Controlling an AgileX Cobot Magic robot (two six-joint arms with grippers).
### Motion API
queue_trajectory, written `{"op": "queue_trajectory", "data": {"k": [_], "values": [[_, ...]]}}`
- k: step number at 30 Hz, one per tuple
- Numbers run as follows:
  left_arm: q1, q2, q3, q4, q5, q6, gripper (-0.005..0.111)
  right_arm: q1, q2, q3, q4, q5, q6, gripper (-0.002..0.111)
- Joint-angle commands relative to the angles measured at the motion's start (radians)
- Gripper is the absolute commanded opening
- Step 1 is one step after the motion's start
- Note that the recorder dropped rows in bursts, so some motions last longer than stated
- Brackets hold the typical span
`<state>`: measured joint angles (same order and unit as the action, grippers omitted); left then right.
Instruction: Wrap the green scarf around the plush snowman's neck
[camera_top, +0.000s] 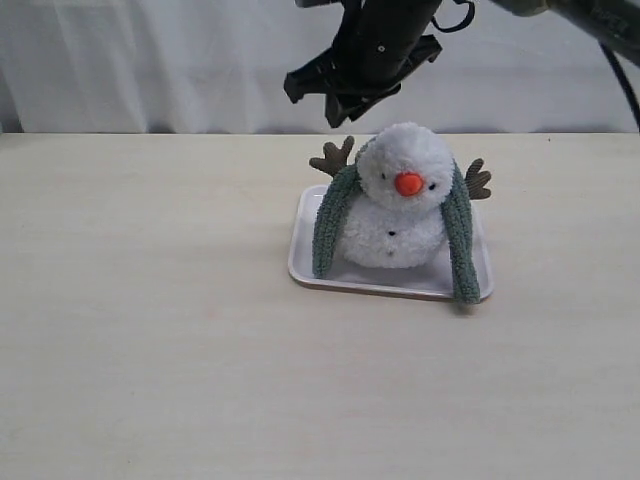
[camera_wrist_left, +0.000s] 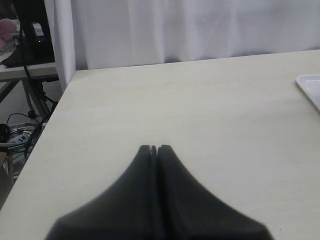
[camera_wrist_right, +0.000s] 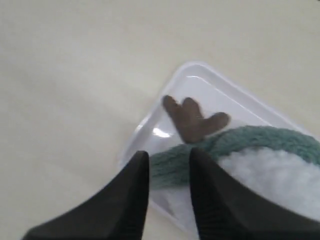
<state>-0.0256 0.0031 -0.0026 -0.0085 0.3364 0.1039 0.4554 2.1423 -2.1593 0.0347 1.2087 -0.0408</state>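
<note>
Green scarf (camera_top: 331, 225) is hanging behind the plush snowman (camera_top: 400, 225) in its tray (camera_top: 300, 262), ends uncrossed.
Exterior: right claw (camera_top: 350, 100) is hovering above. Left wrist: left claw (camera_wrist_left: 154, 148) is sitting closed over tabletop (camera_wrist_left: 210, 105). Right wrist: claw is gaping, empty; next is probably gripping one end, crossing the neck (camera_top: 385, 205).

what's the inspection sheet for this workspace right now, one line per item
surface: pale table, no spills or marks seen
job's things: plush snowman upright in white tray; green scarf looped behind it, both ends hanging down the front, uncrossed
clutter: nothing seen
claws: right claw open, above the scarf beside a brown twig arm; left claw shut, empty, over bare table away from the tray
cables: black cable at the exterior view's right edge; loose cables on the floor beside the table
surroundings: white curtain behind the table
</note>
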Motion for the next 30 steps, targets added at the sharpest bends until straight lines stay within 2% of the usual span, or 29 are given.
{"op": "queue_trajectory", "data": {"k": [1,8,11,17,23,30], "values": [[0.001,-0.003,0.003,-0.002,-0.014,0.0,0.0,0.008,-0.062,0.035,0.192,0.012,-0.035,0.047],[0.001,-0.003,0.003,-0.002,-0.014,0.0,0.0,0.109,-0.144,0.321,0.027,-0.001,0.092,0.049],[0.001,-0.003,0.003,-0.002,-0.014,0.0,0.0,0.136,-0.183,0.466,0.002,-0.159,0.176,0.05],[0.001,-0.003,0.003,-0.002,-0.014,0.0,0.0,0.141,-0.217,0.688,-0.002,-0.419,0.276,0.069],[0.001,-0.003,0.003,-0.002,-0.014,0.0,0.0,0.141,-0.17,0.804,0.005,-0.681,0.318,0.069],[0.001,-0.003,0.003,-0.002,-0.014,0.0,0.0,0.139,-0.087,0.81,-0.005,-0.767,0.334,0.069]]}}
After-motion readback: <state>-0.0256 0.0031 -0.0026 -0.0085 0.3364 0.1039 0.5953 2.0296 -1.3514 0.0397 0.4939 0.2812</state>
